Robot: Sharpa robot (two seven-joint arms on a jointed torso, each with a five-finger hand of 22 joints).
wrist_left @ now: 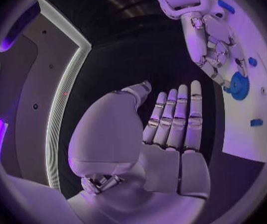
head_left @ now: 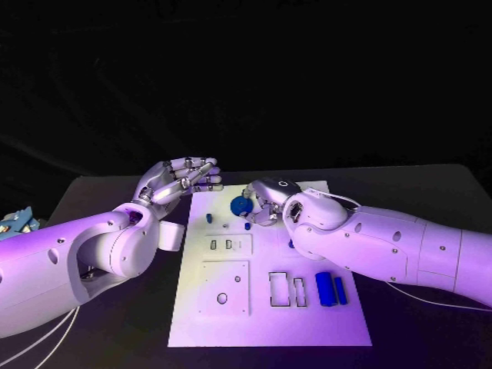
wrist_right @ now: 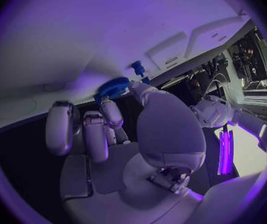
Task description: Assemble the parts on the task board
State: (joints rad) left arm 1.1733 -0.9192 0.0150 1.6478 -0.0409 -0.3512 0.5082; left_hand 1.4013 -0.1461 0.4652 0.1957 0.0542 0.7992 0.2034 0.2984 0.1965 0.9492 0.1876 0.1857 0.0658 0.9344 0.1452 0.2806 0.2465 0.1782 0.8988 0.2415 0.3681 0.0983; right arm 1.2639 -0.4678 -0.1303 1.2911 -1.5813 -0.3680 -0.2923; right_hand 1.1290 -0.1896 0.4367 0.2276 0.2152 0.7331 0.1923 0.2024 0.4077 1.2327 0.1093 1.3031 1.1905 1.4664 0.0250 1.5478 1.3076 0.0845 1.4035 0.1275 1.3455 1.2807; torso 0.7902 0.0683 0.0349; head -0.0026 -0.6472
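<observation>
Nearest you, two blue cylinders (head_left: 331,289) lie side by side on the task board (head_left: 268,323), beside rectangular slots (head_left: 287,290). Farther up the board, your right hand (head_left: 270,201) pinches a blue gear (head_left: 241,205) just above its surface. Your left hand (head_left: 182,180) hovers beyond the board's left edge, fingers straight and together, holding nothing.

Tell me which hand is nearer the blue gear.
Right. The right hand has its fingers at the blue gear on the task board; the left hand is off the board's edge, apart.
</observation>
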